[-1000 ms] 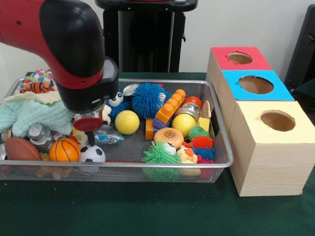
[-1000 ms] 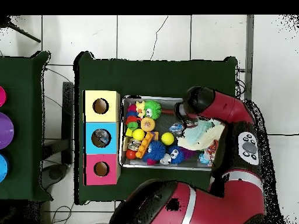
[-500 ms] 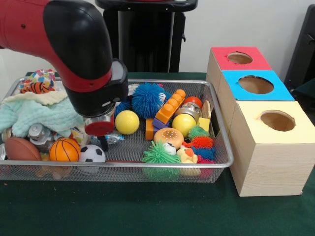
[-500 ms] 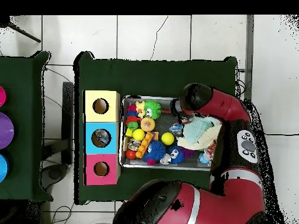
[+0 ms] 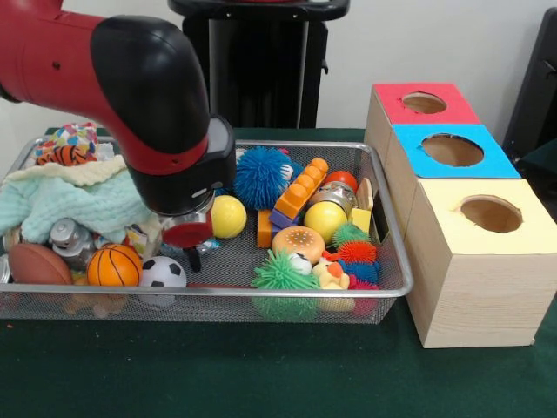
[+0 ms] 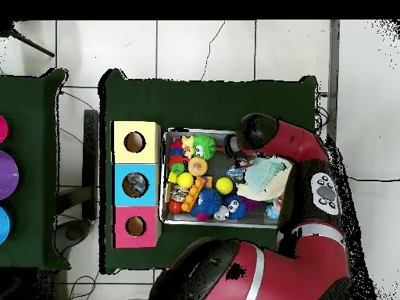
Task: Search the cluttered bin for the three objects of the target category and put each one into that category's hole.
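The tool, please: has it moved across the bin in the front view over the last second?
Yes. The tool has shifted rightward, from the basketball toward the yellow ball.

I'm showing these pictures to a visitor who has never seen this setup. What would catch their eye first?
Most striking is the bulky red and black robot arm looming over the left half of the silver wire mesh bin, which is crammed with bright toys. To the bin's right stand three wooden boxes with red, blue and yellow tops, each with a round hole.
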Action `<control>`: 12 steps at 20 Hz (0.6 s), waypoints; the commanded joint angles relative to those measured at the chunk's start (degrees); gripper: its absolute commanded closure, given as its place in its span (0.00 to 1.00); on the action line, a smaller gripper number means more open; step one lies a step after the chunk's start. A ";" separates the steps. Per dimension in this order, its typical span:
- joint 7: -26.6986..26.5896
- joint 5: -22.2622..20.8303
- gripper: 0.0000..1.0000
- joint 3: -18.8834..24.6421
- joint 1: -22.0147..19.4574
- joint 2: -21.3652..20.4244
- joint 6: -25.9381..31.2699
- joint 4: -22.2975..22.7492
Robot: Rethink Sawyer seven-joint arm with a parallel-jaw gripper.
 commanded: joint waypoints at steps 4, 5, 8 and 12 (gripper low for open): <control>5.32 -9.25 0.00 -8.33 9.13 -0.39 0.37 1.30; 5.98 -9.25 0.00 -8.96 9.76 -0.60 0.53 1.35; 6.94 -8.22 0.00 -10.13 11.06 -1.54 2.28 1.95; 6.46 -7.08 0.00 -10.24 10.47 0.43 -0.20 1.71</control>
